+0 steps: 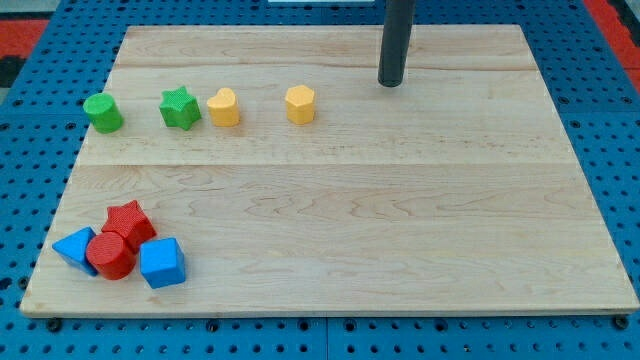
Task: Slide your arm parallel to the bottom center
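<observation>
My tip (390, 83) stands on the wooden board (400, 220) near the view's top, right of centre. It touches no block. The nearest block is a yellow hexagon (300, 104), to the tip's left. Further left in the same row are a yellow heart-like block (223, 107), a green star (180, 108) and a green cylinder (103, 113). At the view's bottom left a cluster holds a red star (130, 222), a red cylinder (111, 256), a blue cube (162, 263) and a blue triangle (75, 247).
The board lies on a blue pegboard surface (620, 150). A red area (25, 25) shows at the view's top corners.
</observation>
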`<state>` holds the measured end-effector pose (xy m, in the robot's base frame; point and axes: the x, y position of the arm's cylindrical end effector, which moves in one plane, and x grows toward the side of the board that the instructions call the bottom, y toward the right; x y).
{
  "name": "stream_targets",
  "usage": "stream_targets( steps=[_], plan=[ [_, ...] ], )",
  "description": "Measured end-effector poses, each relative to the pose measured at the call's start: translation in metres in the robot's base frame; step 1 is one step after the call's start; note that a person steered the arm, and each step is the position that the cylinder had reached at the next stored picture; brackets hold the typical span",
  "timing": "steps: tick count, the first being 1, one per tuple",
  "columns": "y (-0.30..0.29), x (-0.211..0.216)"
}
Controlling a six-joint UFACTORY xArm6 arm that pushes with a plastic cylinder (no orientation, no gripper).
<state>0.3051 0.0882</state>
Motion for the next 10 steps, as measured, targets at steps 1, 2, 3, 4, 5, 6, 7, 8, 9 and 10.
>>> stream_targets(
  steps=[1, 2, 3, 4, 5, 6, 7, 8, 9, 10],
  plan=[
    [0.0, 0.003],
    [0.0, 0.004],
    [0.007, 0.011],
    [0.023, 0.018],
    [0.064, 0.066],
    [0.092, 0.123],
    [0.092, 0.197],
    [0.063, 0.243],
    [-0.016, 0.279],
    [-0.115, 0.29]
  ],
)
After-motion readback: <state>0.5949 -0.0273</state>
